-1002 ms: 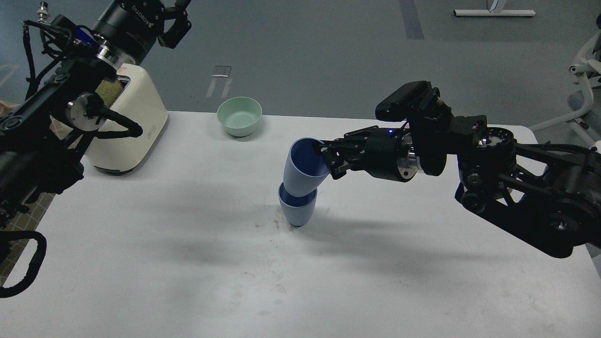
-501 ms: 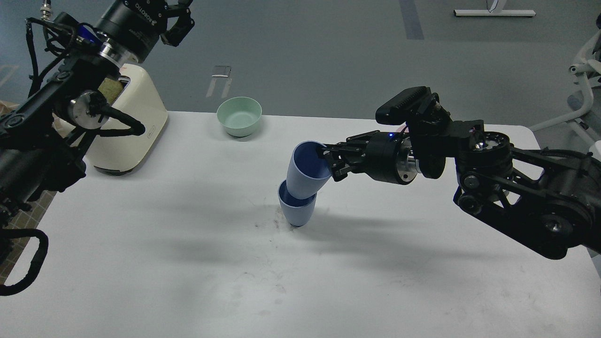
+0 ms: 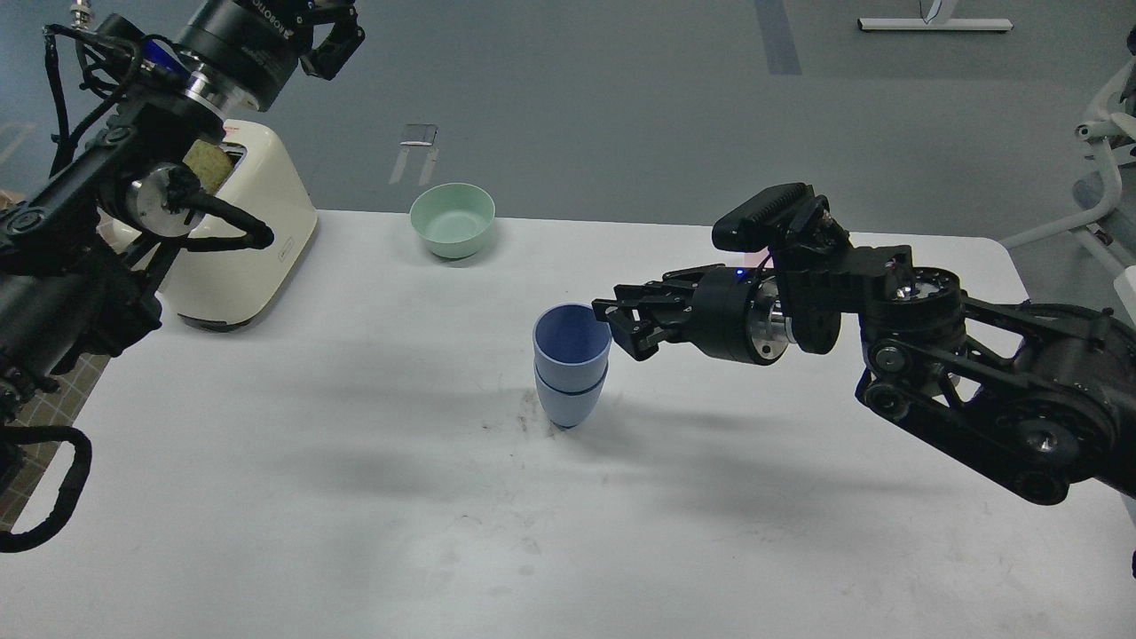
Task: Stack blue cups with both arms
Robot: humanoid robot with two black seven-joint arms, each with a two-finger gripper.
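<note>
The two blue cups stand upright in the middle of the white table. The upper cup sits nested inside the lower cup. My right gripper comes in from the right at rim height. Its jaws are apart, and its fingertips are right beside the upper cup's right rim, holding nothing. My left gripper is raised high at the top left, above the toaster and far from the cups. It is dark and partly cut by the frame edge.
A cream toaster stands at the table's back left, under my left arm. A mint-green bowl sits at the back centre. A white chair base is off the table at the far right.
The upper cup was tilted in my right gripper, resting in the lower cup. It now sits straight and deep in the lower cup, and the right gripper has opened and moved slightly down.
</note>
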